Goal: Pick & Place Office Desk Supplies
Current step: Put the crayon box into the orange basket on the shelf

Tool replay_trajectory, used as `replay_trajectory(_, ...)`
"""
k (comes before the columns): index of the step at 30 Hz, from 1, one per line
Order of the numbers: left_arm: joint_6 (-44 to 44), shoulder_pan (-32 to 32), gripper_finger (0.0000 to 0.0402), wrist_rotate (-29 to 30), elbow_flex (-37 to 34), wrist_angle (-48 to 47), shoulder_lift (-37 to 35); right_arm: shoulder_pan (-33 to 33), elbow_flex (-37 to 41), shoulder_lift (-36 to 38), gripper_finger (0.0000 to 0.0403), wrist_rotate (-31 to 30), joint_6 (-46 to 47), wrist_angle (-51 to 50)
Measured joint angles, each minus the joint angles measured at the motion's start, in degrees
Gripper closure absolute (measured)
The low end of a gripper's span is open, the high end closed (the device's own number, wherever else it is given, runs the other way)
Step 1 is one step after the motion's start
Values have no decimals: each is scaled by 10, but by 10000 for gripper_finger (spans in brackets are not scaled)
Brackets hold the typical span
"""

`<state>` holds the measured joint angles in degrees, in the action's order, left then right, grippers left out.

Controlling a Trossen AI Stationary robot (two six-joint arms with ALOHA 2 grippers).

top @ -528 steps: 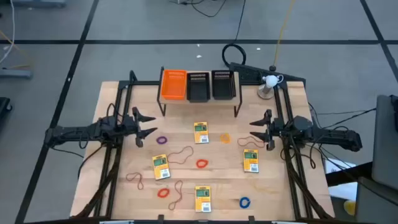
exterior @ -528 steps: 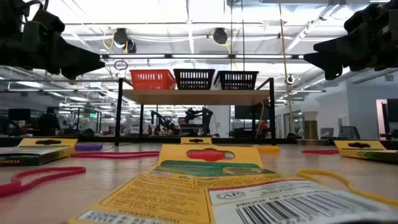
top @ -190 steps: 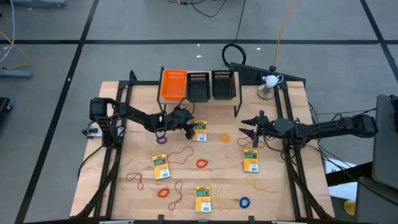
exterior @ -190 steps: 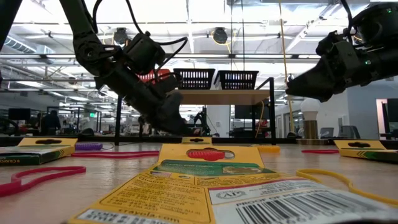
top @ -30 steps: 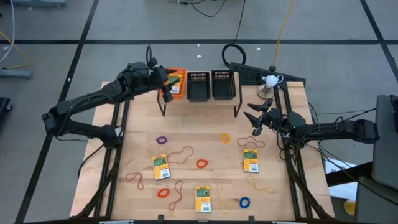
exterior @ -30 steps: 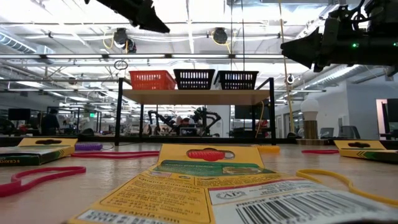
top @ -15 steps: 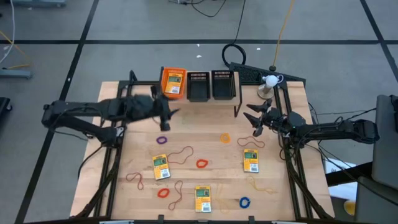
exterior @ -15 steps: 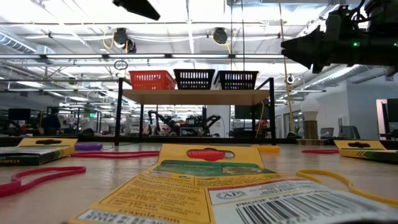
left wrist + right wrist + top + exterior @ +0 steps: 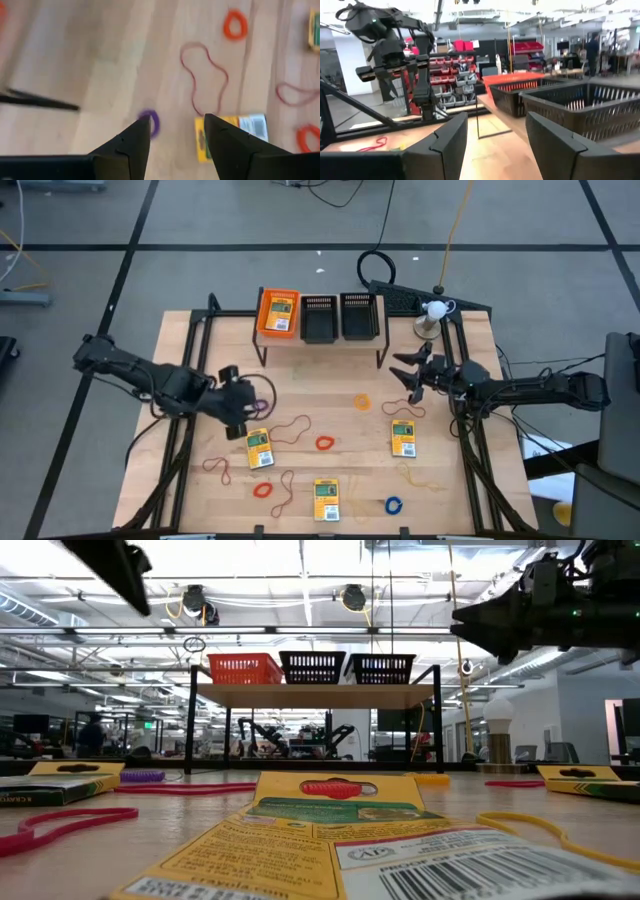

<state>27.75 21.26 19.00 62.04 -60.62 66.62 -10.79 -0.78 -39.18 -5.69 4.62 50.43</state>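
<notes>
From above I see my left gripper (image 9: 240, 412) near the left side of the pale wooden table (image 9: 180, 340), its fingers apart and holding nothing. It hovers over a small purple rubber-band ring (image 9: 262, 409), just beyond a flat yellow-and-green card box (image 9: 259, 448). Through the left wrist camera that ring (image 9: 152, 122) and box (image 9: 231, 136) show between and past the dark fingers, beside a thin looping reddish-brown band (image 9: 291, 427).

At the table's far edge, a raised rack carries an orange mesh bin (image 9: 279, 330) with another yellow card box (image 9: 281, 313) lying in it, and two black mesh bins (image 9: 339, 317).

A third box (image 9: 326, 498) lies at the near edge. Up close some of its printing can be read, such as "AP" by a barcode.

My right gripper (image 9: 404, 378) hangs raised near the right edge, fingers apart and empty, above a fourth box (image 9: 402, 438).
</notes>
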Motion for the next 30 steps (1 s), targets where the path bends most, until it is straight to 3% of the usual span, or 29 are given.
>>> replay_trajectory(6,33,10,218,-71,-47,14,37,0,0,0,211,8,71,-64)
replay_trajectory(10,28,7,218,-72,-81,34,72,8,0,0,211,29,99,-104)
replay_trajectory(13,23,-3,218,-74,-106,71,91,23,0,0,211,28,98,-107)
replay_trajectory(21,-3,-43,218,-147,-159,176,116,45,0,0,211,26,77,-108)
replay_trajectory(30,-5,-59,218,-191,-190,204,118,45,0,-1,211,25,78,-109)
